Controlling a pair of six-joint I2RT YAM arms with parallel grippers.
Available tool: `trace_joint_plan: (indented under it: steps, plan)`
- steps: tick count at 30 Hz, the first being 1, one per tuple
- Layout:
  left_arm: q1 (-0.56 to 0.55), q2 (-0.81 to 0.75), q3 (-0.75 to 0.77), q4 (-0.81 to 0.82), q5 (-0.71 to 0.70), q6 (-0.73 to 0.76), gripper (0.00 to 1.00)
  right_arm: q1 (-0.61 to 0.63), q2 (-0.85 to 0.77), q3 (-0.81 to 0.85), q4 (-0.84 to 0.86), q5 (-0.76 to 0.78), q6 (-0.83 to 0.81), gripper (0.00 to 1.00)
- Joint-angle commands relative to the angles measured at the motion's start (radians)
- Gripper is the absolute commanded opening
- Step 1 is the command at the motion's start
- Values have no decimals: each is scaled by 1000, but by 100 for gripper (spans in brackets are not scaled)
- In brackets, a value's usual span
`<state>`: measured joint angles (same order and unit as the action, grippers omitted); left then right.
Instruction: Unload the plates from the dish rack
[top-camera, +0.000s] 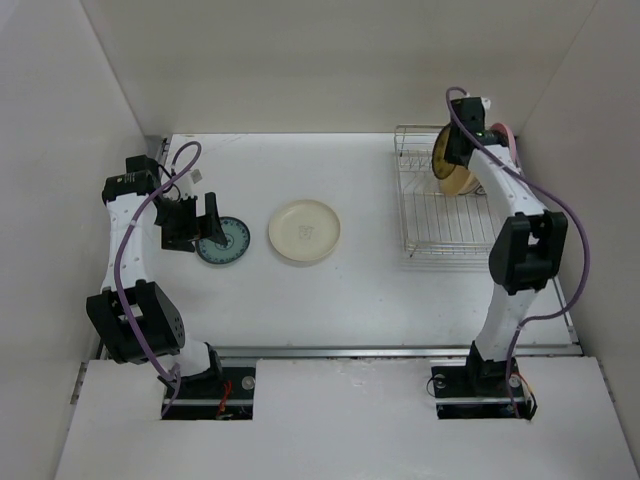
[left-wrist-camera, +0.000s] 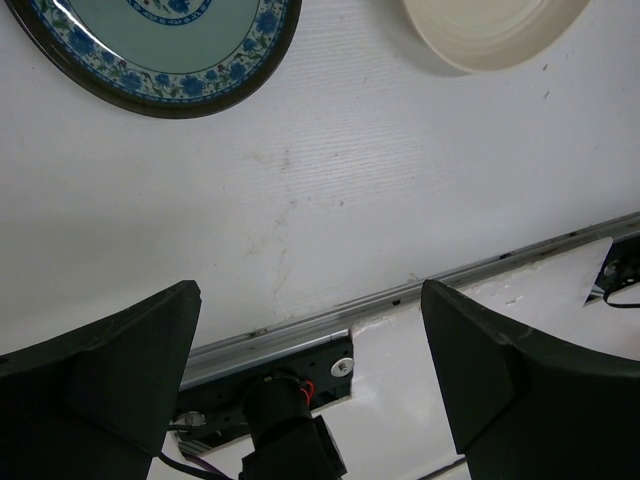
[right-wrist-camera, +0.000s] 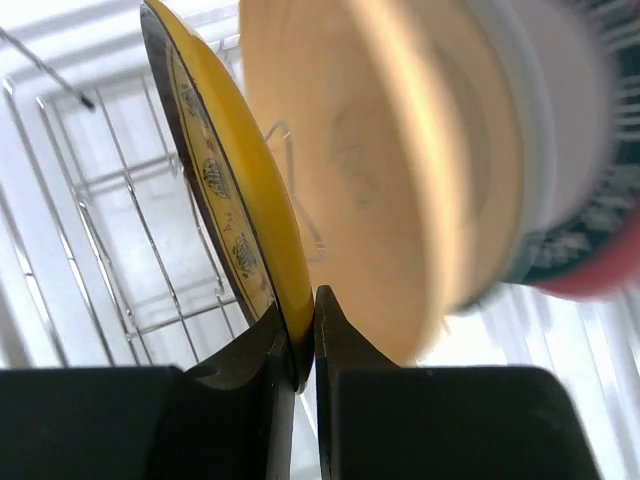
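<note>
Right wrist view: the right gripper (right-wrist-camera: 305, 335) is clamped on the upper rim of the yellow-and-black plate (right-wrist-camera: 232, 190), which stands upright at the far end of the dish rack (right-wrist-camera: 110, 240), just beside a tan plate (right-wrist-camera: 380, 170) (blurred here). Left of the rack the cream plate (top-camera: 304, 232) lies flat. Farther left lies the blue plate (top-camera: 224, 243), and the left gripper (left-wrist-camera: 310, 295) beside it is spread wide, holding nothing.
</note>
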<state>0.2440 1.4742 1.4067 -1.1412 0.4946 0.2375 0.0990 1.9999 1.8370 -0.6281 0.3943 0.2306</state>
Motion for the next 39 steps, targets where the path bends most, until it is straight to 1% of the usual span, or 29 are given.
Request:
trace_joint_plan:
  steps: [1,2,5,7,10,11,12,13,14,15,16,17,18,20,21,22,23,25,27,30,31,34,35,38,39]
  plan:
    - [1,-26,-8,-9,2,0,90,14,-193,30,28,87,-22,0]
    - [1,-26,-8,-9,2,0,90,28,-243,42,28,101,-22,0]
    - [1,-26,-8,-19,21,10,90,73,-315,42,39,126,-45,0]
    - [1,-35,-8,-19,54,22,90,99,-380,30,53,83,-68,0]
    - [1,-35,3,-29,109,58,92,148,-408,-15,65,-140,-86,0]
    - [1,-35,15,-38,128,72,92,169,-408,-25,65,-296,-86,0]
    - [1,-35,24,-48,165,95,93,185,-399,-54,88,-377,-86,0]
    - [1,-35,25,-48,165,95,93,201,-398,-76,108,-456,-86,0]
    - [-8,-35,25,-48,203,117,93,218,-385,-100,135,-536,-86,0]
    - [-18,-35,35,-57,220,117,93,252,-374,-155,168,-709,-86,0]
    - [-28,-25,35,-57,234,129,93,269,-342,-179,239,-795,-86,0]
    - [-38,-25,44,-57,254,129,93,289,-320,-194,266,-868,-68,0]
    - [-49,-25,44,-57,263,129,93,333,-296,-194,286,-979,-68,0]
    - [-89,-14,55,-57,272,140,93,384,-215,-194,312,-1040,-59,0]
    - [-103,-14,55,-42,283,140,93,433,-192,-182,321,-1060,-59,0]
    - [-130,-14,55,-26,271,140,93,453,-172,-173,330,-1099,-59,0]
    - [-144,-5,46,13,251,106,93,471,-139,-173,367,-1121,-59,0]
    - [-173,-5,46,53,158,71,93,514,-116,-173,412,-1181,-30,0]
    - [-198,8,35,106,101,30,93,524,-81,-182,438,-1192,-10,0]
    - [-198,28,14,161,10,-3,92,548,-49,-195,508,-1250,30,0]
    - [-198,44,14,161,-20,-12,88,548,-49,-205,531,-1265,58,0]
    - [-198,86,14,141,-4,-12,79,558,-12,-214,559,-1285,93,0]
    - [-198,86,14,141,27,-1,70,558,-1,-214,559,-1285,93,0]
    - [-207,107,14,130,45,-1,53,567,25,-194,570,-1309,111,0]
    - [-207,107,14,130,45,8,37,577,25,-194,570,-1309,111,0]
